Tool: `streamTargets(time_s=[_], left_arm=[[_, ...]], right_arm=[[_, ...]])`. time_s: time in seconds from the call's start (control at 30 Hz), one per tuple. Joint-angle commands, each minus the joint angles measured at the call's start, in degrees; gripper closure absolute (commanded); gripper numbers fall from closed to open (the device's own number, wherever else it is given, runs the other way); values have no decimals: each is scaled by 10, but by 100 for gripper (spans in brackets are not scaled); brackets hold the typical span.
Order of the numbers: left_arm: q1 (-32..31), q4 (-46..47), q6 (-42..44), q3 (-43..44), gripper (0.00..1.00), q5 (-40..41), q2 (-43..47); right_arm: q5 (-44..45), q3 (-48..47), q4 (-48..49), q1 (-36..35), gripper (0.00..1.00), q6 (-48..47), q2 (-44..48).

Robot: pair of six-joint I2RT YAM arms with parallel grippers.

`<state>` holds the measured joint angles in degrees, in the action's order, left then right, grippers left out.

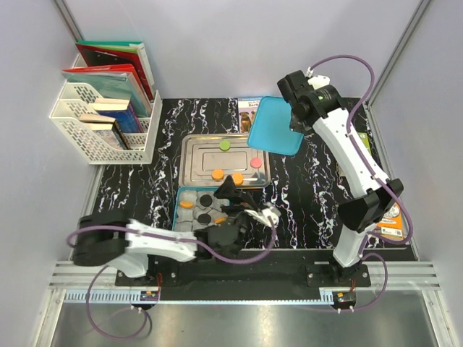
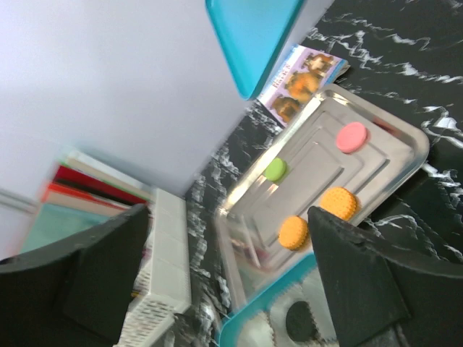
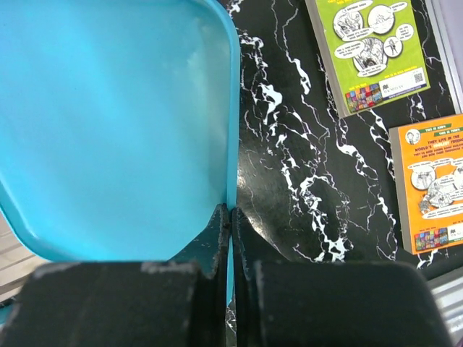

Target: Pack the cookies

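Your left jaws gape wide, empty, over the box (image 1: 178, 210). Your right jaws are closed on the lid (image 1: 275, 124) at its rim. Four cookies (image 1: 217, 174) lie on the tray (image 1: 191, 155), the rest in the box.

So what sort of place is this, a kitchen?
Probably a robot test booth: plain walls box in a marble-patterned table, the left arm and right arm are mounted on a metal rail, plus a book rack.
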<state>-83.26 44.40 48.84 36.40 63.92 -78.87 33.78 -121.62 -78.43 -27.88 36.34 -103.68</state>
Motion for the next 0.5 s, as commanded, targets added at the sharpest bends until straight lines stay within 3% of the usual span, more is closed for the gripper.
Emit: streamTargets(time_s=[0.0,0.07,0.17,0.3,0.47], left_arm=[[-3,481,329,7,9,-10,-149],[-3,510,365,34,9,-8,-221],[-3,510,343,44,11,-16,-232],[6,511,404,70,16,-38,-271],[31,511,416,117,25,-39,-289]], right_arm=[[7,-23,-143,-13,100,-8,-6],[6,-20,-143,-18,100,-7,-6],[7,-18,-144,-24,100,-8,-2],[-4,-20,-143,-33,100,-5,5],[-7,-28,-143,-60,100,4,7]])
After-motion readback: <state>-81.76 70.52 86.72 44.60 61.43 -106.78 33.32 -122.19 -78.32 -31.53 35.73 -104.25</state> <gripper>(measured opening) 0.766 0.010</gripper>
